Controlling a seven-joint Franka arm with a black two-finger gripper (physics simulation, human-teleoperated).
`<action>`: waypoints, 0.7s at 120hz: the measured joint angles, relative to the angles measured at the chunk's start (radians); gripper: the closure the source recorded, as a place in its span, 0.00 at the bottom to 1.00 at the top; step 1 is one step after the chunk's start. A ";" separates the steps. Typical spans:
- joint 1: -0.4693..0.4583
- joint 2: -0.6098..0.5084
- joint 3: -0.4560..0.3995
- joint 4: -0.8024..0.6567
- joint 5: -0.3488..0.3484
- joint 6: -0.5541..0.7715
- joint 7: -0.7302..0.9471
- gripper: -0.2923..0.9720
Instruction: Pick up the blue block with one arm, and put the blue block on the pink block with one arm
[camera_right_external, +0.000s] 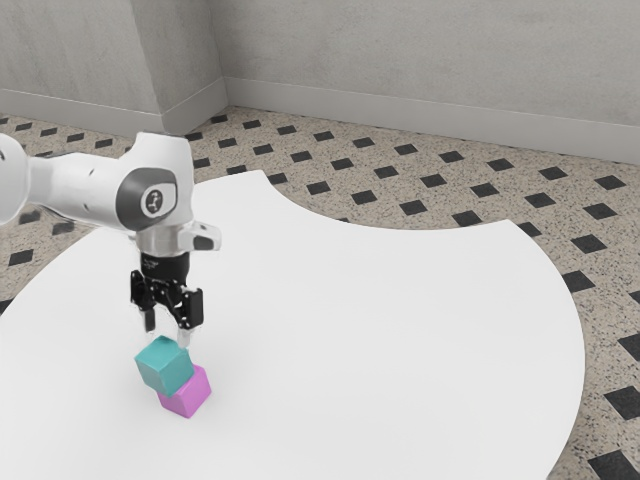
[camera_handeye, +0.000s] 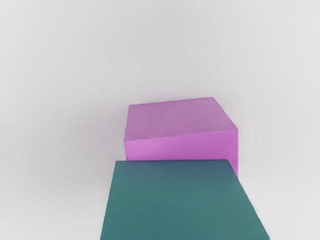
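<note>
The gripper hangs straight down over the white table with its two black fingers spread apart and gripping nothing. The blue block sits directly beneath the fingertips, just below them, with its top face turned up toward the hand. It rests on the pink block, covering only part of the pink top, so it overhangs on the side nearer the arm. In the wrist view, the blue block lies close under the hand, and the pink block shows beyond and below it.
</note>
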 joint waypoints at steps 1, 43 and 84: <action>0.000 0.000 0.000 0.006 0.000 0.000 0.000 0.27; -0.086 -0.004 -0.049 0.508 0.024 -0.096 0.001 0.24; 0.028 0.035 -0.137 0.812 0.072 -0.343 0.002 0.23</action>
